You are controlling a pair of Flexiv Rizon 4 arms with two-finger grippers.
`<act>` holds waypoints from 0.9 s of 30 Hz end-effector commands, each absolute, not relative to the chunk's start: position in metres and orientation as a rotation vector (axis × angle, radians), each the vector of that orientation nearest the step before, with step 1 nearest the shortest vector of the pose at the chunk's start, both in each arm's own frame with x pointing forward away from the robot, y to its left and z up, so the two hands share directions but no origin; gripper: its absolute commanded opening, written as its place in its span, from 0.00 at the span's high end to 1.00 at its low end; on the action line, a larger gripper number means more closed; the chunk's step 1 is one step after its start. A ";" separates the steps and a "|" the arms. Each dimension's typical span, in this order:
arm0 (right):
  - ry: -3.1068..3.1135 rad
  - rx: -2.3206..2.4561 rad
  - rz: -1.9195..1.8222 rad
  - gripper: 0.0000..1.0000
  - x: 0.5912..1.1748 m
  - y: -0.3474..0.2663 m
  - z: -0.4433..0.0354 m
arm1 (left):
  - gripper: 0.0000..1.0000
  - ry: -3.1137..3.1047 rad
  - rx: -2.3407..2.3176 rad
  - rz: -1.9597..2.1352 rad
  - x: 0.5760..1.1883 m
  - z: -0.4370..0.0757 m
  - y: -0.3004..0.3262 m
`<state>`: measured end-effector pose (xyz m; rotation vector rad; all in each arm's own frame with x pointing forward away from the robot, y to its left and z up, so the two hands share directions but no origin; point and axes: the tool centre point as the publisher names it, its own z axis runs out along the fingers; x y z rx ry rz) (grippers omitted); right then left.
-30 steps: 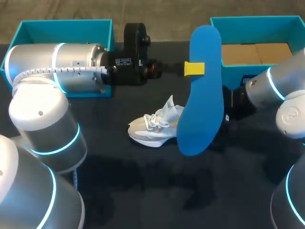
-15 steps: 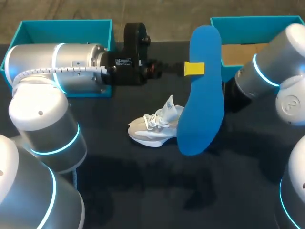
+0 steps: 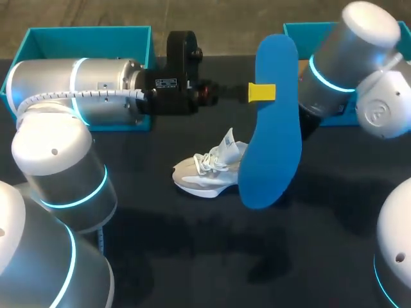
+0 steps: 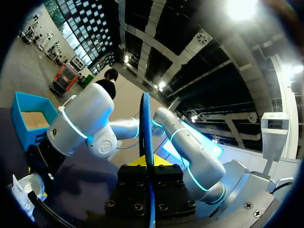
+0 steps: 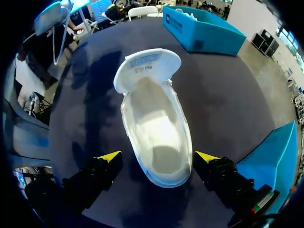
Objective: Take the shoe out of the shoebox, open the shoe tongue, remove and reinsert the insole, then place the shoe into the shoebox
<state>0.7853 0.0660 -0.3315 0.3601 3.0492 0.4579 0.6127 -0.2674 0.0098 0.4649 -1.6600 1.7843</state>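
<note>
A white shoe [image 3: 207,172] lies on the black table, partly behind a blue insole [image 3: 273,135]. My left gripper [image 3: 262,92] is shut on the insole and holds it upright above the table. In the left wrist view the insole [image 4: 146,124] stands edge-on between the yellow tips. My right arm [image 3: 347,61] comes in high from the right, its gripper hidden behind the insole. In the right wrist view the right gripper [image 5: 158,156] is open above the shoe [image 5: 154,128], one fingertip [image 5: 109,156] on each side of the heel. The tongue [image 5: 147,69] is folded back.
A teal box [image 3: 90,38] stands at the back left, behind my left arm. A second teal box [image 3: 308,32] stands at the back right, mostly covered by my right arm. In the right wrist view a teal box corner [image 5: 280,156] lies close beside the gripper.
My right arm has swung up and in from the right edge, and now covers the back right box. The left arm, the insole and the shoe have not moved.
</note>
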 end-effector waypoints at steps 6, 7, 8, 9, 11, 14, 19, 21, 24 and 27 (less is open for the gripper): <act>3.087 0.342 0.039 0.00 0.779 0.078 -0.321 | 1.00 -1.658 0.464 1.786 0.613 0.010 -0.267; 3.086 0.344 0.032 0.00 0.780 0.078 -0.320 | 1.00 -1.658 0.464 1.786 0.613 0.010 -0.267; 3.085 0.348 0.029 0.00 0.781 0.078 -0.319 | 1.00 -1.658 0.464 1.786 0.613 0.010 -0.267; 3.084 0.349 0.031 0.00 0.782 0.078 -0.318 | 1.00 -1.658 0.464 1.786 0.613 0.010 -0.267; 3.085 0.342 0.037 0.00 0.785 0.078 -0.318 | 1.00 -1.658 0.464 1.786 0.613 0.010 -0.267; 3.093 0.329 0.040 0.00 0.788 0.078 -0.320 | 1.00 -1.658 0.464 1.786 0.613 0.010 -0.267; 3.102 0.294 0.091 0.00 0.785 0.075 -0.322 | 1.00 -1.658 0.464 1.786 0.613 0.010 -0.267; 3.085 0.270 0.150 0.00 0.784 0.075 -0.323 | 1.00 -1.658 0.464 1.786 0.613 0.010 -0.267; 3.085 0.270 0.150 0.00 0.784 0.075 -0.323 | 1.00 -1.658 0.464 1.786 0.613 0.010 -0.267; 3.085 0.270 0.150 0.00 0.784 0.075 -0.323 | 1.00 -1.658 0.464 1.786 0.613 0.010 -0.267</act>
